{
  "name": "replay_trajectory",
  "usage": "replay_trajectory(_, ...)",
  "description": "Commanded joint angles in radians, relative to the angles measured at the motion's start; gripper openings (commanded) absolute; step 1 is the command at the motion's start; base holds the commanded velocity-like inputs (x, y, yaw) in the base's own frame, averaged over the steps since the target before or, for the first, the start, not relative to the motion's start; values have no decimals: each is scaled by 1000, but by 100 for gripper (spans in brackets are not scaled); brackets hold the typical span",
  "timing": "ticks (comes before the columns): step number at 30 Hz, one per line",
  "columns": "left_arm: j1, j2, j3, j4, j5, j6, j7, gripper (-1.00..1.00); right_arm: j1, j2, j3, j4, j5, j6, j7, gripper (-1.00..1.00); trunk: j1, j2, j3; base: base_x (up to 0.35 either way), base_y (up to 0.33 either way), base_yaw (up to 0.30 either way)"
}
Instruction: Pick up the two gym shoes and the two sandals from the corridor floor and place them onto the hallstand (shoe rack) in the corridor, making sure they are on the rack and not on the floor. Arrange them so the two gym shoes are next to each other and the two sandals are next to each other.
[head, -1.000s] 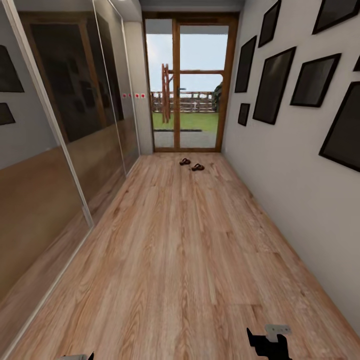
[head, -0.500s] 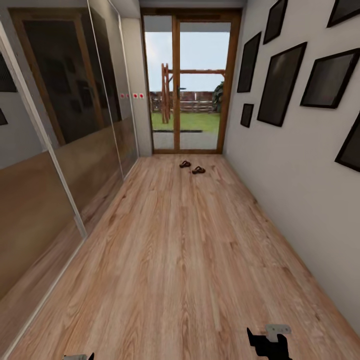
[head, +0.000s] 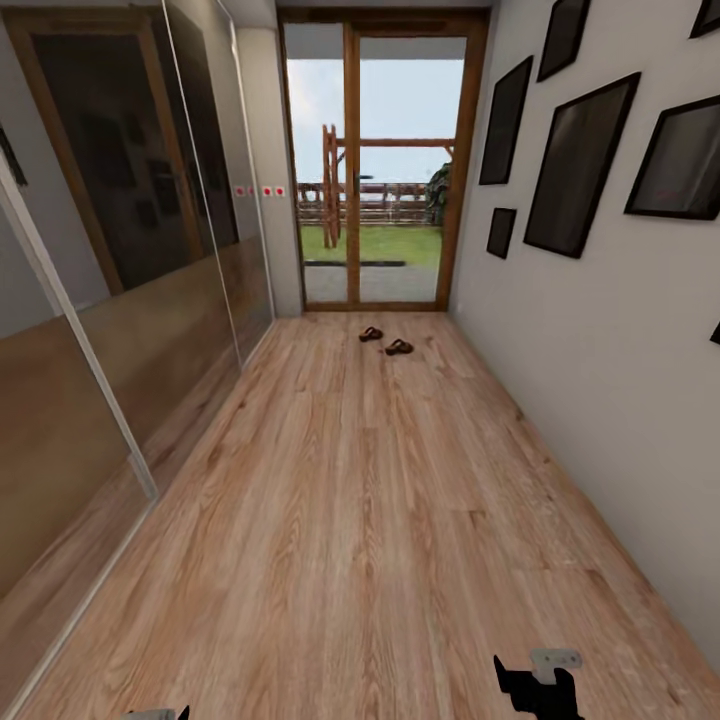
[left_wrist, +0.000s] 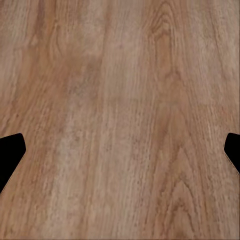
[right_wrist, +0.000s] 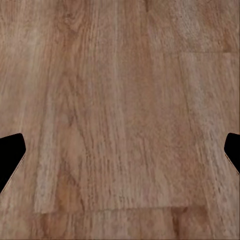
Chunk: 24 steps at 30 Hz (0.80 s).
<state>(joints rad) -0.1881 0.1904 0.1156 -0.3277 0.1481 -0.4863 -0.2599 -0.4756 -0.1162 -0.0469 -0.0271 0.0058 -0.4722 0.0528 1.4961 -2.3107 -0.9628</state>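
Observation:
Two dark brown sandals lie on the corridor floor far ahead, near the glass door: one sandal is slightly farther, the other sandal just right of it. The gym shoes and the hallstand are out of view. My left gripper barely shows at the head view's bottom edge, and my right gripper is at the bottom right. Each hangs over bare planks, far from the sandals. In the wrist views the left gripper and the right gripper have their fingertips wide apart with nothing between them.
Mirrored sliding wardrobe doors line the left side. A white wall with several black picture frames runs along the right. A wood-framed glass door closes the far end. The wooden floor stretches between them.
The whole view has shifted: the camera has moved forward down the corridor, so the walls slide outward and the sandals sit a little lower in the picture. Both grippers keep their places.

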Motion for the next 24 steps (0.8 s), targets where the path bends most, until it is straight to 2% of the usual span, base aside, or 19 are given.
replay_trajectory(1, -1, 0, 3, 1, 10, 0, -10, 100, -1, 0, -5, 1, 0, -3, 6, 100, 0, 0, -1, 339, 0, 0)
replay_trajectory(24, -1, 0, 3, 1, 11, 0, -10, 100, -1, 0, -5, 1, 0, -3, 6, 100, 0, 0, -1, 339, 0, 0)
